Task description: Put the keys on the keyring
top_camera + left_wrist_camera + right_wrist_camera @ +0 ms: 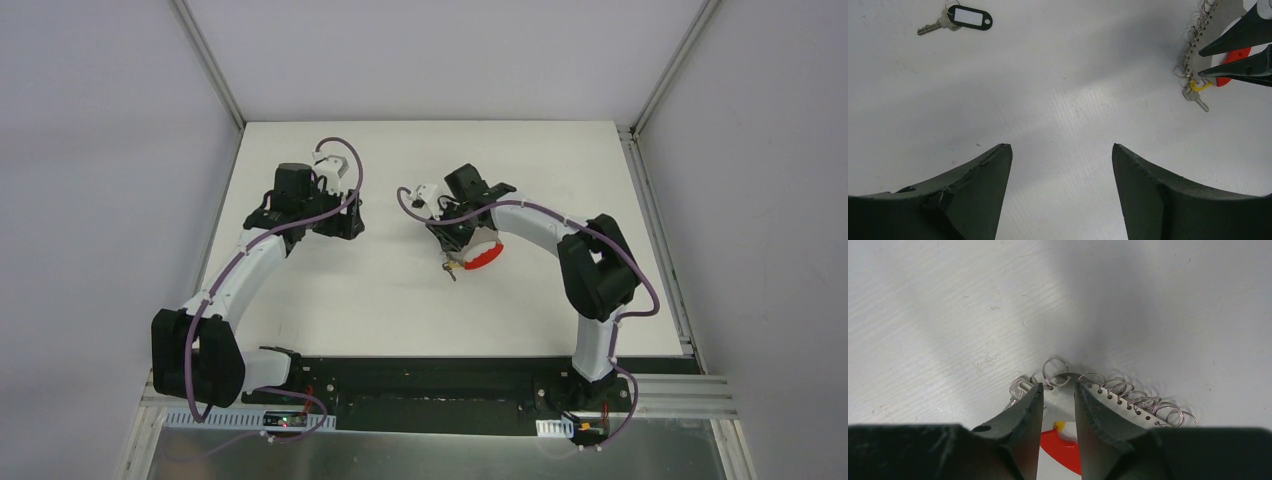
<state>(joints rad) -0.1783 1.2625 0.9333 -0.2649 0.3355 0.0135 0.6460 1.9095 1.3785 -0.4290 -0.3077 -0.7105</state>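
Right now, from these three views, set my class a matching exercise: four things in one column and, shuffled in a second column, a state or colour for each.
Column one:
1. key
2. keyring
3. left gripper
4. right gripper

Column two:
A. open, holding nothing
B. red and silver
C. lying loose, with a black tag attached
D. hovering over the keyring

Pairs: 1-C, 2-B, 3-A, 4-D.

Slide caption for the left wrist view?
Open left end effector over table; key upper left, keyring at right end effector.
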